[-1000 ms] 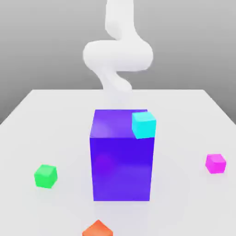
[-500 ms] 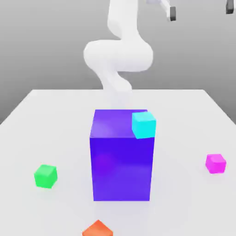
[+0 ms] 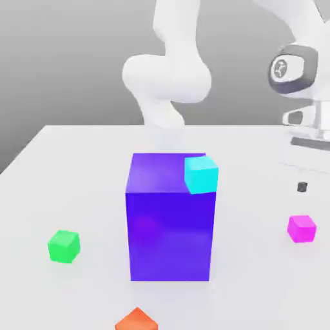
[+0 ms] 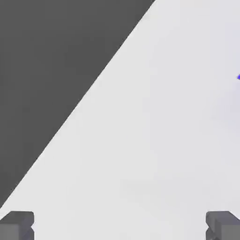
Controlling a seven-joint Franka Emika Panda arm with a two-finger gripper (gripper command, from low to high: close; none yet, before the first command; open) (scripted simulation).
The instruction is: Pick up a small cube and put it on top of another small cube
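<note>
The small magenta cube [image 3: 301, 228] rests on the white table at the exterior view's right. The small green cube [image 3: 64, 246] sits far across at the exterior view's left. The arm's hand [image 3: 308, 122] hangs above and slightly behind the magenta cube, and one dark fingertip [image 3: 301, 187] shows a short way above it. In the hand view my gripper [image 4: 119, 228] is open, its two fingertips far apart with only bare table between them.
A tall purple block [image 3: 171, 225] stands mid-table between the two small cubes, with a cyan cube [image 3: 201, 174] at its top right corner. An orange cube [image 3: 136, 320] lies at the near edge. The table's edge [image 4: 84, 98] runs diagonally through the hand view.
The hand has come down from the top of the exterior view to the right side, now above the magenta cube. Its fingers stay open. No cube has moved.
</note>
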